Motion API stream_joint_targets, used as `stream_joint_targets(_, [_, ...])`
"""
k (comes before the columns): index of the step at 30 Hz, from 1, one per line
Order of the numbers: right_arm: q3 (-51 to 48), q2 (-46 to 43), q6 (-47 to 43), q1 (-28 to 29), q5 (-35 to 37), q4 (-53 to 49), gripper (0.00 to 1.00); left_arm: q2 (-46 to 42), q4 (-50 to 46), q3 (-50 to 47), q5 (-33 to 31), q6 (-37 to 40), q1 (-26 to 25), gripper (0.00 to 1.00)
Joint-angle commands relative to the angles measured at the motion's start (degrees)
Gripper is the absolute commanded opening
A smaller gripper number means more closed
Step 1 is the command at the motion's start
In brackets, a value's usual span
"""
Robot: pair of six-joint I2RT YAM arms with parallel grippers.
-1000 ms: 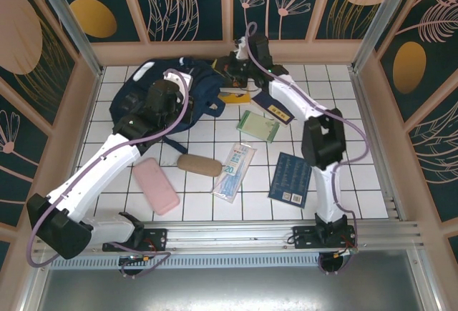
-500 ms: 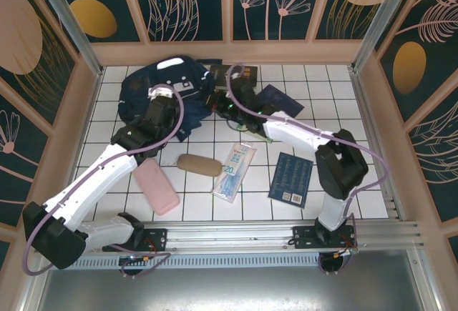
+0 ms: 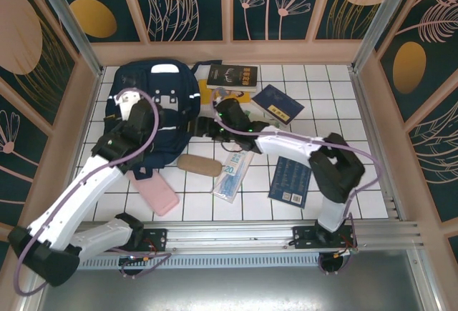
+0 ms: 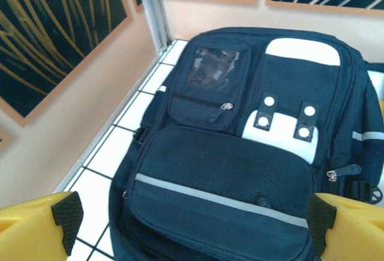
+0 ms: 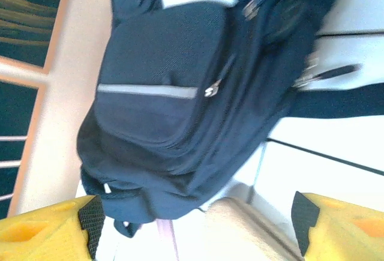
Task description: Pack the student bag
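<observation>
Two tools: left tool [image 4: 193,215] and right tool [image 5: 196,216] both gape wide, holding nothing.
Student bag [image 3: 154,104]: flat in far-left corner of surface [image 3: 336,89], apparently zipped shut.
Risk: pinching loose fabric instead of a zip pull [image 4: 227,106] could drag it.

Beneath my left gripper [image 4: 193,219] lies the navy student bag, with peach walls [image 4: 90,114] bearing dark leafy panels left and ahead.

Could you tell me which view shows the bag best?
Left wrist: the bag is sharp and unobstructed, front pockets facing the camera. The top view shows it partly under the left arm; the right wrist shows its lower half, blurred.
</observation>
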Motion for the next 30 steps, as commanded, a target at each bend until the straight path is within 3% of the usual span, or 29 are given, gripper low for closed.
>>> stream_joint_targets(1, [-2.28,-6.69,-3.01,-4.18,8.23,-4.14,0.80,12.89,1.35,5.34,5.84,1.95,-0.15,0.98])
stream_joint_targets(5, [-4.25,-8.95,-1.69,-9.54,7.06,-5.82,0.76,27.21,3.88,10.86,8.66,3.18,-0.20,0.98])
stream_joint_targets(10, [-4.99,-10.08,-2.82,-11.13,6.94,-6.18,0.74,40.90,6.69,17.77,11.90,4.95,0.35,0.98])
stream_joint_targets(18, [-4.34,-7.84,-2.61,-13.31,3.52,-6.38,0.74,55.71,9.54,30.67,21.15,3.95,3.54,0.99])
stream_joint_targets(23, [-5.32,-8.10,-3.31,-13.80,3.77,-7.30,0.75,65.35,8.59,40.13,22.21,5.30,3.75,0.98])
stream_joint_targets(27, [-7.09,-9.74,-2.95,-15.12,3.35,-7.03,0.74,71.64,7.44,44.56,20.64,8.11,3.74,0.84])
stream_joint_targets(30, [-7.71,-10.79,-3.21,-15.69,3.16,-7.05,0.73,73.39,8.96,44.32,18.92,11.26,3.83,0.58])
